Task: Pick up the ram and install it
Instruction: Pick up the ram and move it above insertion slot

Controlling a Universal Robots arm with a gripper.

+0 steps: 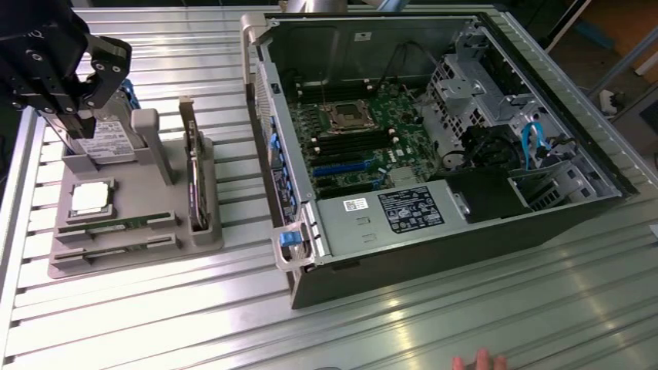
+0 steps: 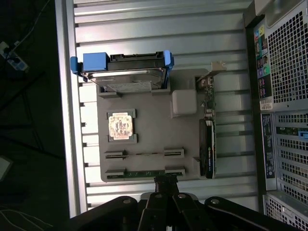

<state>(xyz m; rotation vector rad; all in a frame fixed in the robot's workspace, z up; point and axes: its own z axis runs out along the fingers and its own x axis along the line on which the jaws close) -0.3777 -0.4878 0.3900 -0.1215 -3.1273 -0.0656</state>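
Gripper point(image 2: 166, 182) fingers are pressed together with nothing between them. It hangs well above the grey holder point(image 1: 144, 131), over the holder's end where the memory slots are. From the wrist view its closed tips line up with the outer edge of that end.

The ram point(image 2: 144, 173) stands on edge in the holder's outermost slot, green face showing, and nothing touches it. What looks like a second stick point(image 2: 144, 154) sits in the neighbouring slot, one row further into the holder, seen as a thin dark line.

Next inward on the holder, a square silver processor point(image 2: 120, 126) lies flat in its recess. At the holder's opposite end from the ram, a hard drive point(image 2: 126, 77) with blue side rails stands upright in its cradle. An expansion card point(image 2: 208, 144) stands on edge along the side of the holder that faces the computer.

The holder rests on a ribbed metal table point(image 1: 154, 324). An open computer case point(image 1: 535, 223) lies just beside the holder, to the exterior view's right of it, with its green motherboard point(image 1: 355, 139) exposed.

A person's hand point(image 1: 478, 361) shows its fingertips on the table, well apart from the holder, on the computer's side of it.
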